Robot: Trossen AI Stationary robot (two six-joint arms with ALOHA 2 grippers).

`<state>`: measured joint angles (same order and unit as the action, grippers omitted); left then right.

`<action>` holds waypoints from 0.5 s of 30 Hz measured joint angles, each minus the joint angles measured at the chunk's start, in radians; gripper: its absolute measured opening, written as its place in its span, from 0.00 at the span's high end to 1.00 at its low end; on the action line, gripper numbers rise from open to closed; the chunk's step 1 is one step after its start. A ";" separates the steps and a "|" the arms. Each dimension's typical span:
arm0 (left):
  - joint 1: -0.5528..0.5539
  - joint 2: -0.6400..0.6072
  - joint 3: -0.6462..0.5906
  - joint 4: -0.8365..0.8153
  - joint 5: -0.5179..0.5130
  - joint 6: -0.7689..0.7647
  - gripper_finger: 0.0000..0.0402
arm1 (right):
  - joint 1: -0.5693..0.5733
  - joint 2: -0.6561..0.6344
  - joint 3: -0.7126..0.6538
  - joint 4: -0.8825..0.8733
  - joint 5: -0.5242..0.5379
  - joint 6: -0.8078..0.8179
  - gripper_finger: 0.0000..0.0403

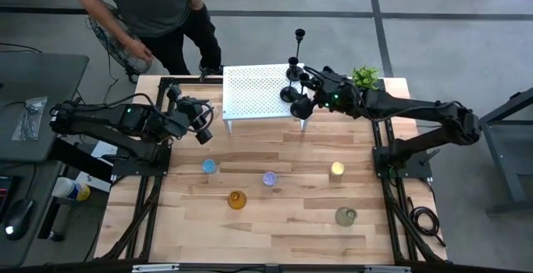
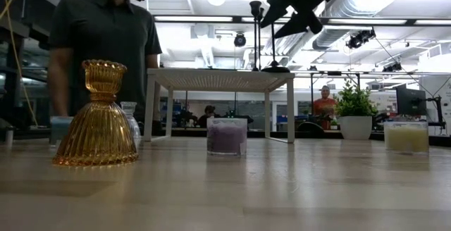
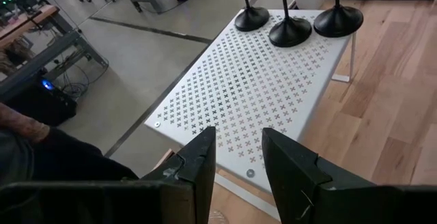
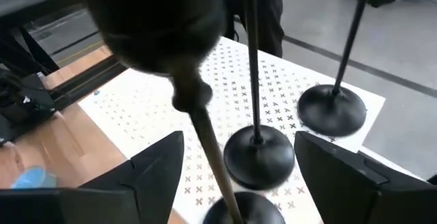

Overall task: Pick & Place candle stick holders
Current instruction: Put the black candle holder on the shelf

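Note:
Three slim black candlesticks point(image 1: 293, 90) stand by their round bases on the right end of a white perforated stand point(image 1: 254, 94); they also show in the left wrist view point(image 3: 290, 31). My right gripper point(image 1: 310, 90) is open over them. In the right wrist view its fingers point(image 4: 239, 136) stand on either side of the nearest candlestick's stem point(image 4: 205, 135) without touching it. My left gripper point(image 1: 202, 131) is open and empty off the stand's near left corner point(image 3: 239, 132). Small glass holders stand on the table: blue point(image 1: 208, 166), purple point(image 1: 269, 178), amber point(image 1: 236, 199), yellow point(image 1: 336, 169), pale green point(image 1: 346, 215).
A small green potted plant point(image 1: 365, 76) stands at the far right, beside the stand. A person point(image 1: 141, 7) stands beyond the table's far left corner. The wooden table top point(image 1: 283, 231) is bare toward its near edge.

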<state>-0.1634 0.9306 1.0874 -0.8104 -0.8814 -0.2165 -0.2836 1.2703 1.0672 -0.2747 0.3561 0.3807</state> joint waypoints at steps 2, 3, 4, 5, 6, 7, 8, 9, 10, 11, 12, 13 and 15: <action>0.000 0.000 0.000 0.000 0.000 0.000 0.71 | 0.000 -0.010 0.000 -0.011 -0.016 0.001 0.32; 0.000 0.000 0.000 0.000 0.000 0.000 0.71 | 0.000 -0.013 0.000 -0.011 -0.028 0.001 0.32; 0.000 0.000 0.000 0.000 0.000 0.000 0.71 | 0.000 -0.017 0.000 -0.011 -0.040 0.001 0.32; 0.000 0.000 0.000 0.000 0.000 0.000 0.71 | 0.000 -0.019 0.000 -0.013 -0.049 0.001 0.32; 0.000 0.000 0.000 0.000 0.000 0.000 0.71 | 0.000 -0.021 0.000 -0.019 -0.052 0.001 0.32; 0.000 0.000 0.000 0.000 0.000 0.000 0.71 | 0.000 -0.023 0.000 -0.030 -0.052 0.001 0.32; 0.000 0.000 0.000 0.000 0.000 0.000 0.71 | 0.002 -0.025 0.000 -0.047 -0.053 0.002 0.32; 0.000 0.000 0.000 0.000 0.000 0.000 0.71 | 0.004 -0.028 0.000 -0.065 -0.053 0.007 0.32; 0.000 0.000 0.000 0.000 0.000 0.000 0.71 | 0.004 -0.030 0.000 -0.082 -0.054 0.013 0.32; 0.000 0.000 0.000 0.000 0.000 0.000 0.71 | 0.004 -0.033 0.000 -0.101 -0.063 0.016 0.32; 0.000 0.000 0.000 0.000 0.000 0.000 0.71 | 0.004 -0.037 0.000 -0.119 -0.079 0.019 0.32; 0.000 0.000 0.000 0.000 0.000 0.000 0.71 | 0.004 -0.040 0.000 -0.137 -0.092 0.026 0.32; 0.000 0.000 0.000 0.000 0.000 -0.001 0.71 | 0.004 -0.049 0.000 -0.177 -0.111 0.051 0.32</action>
<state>-0.1634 0.9306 1.0874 -0.8104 -0.8818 -0.2176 -0.2794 1.2218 1.0672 -0.4514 0.2450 0.4312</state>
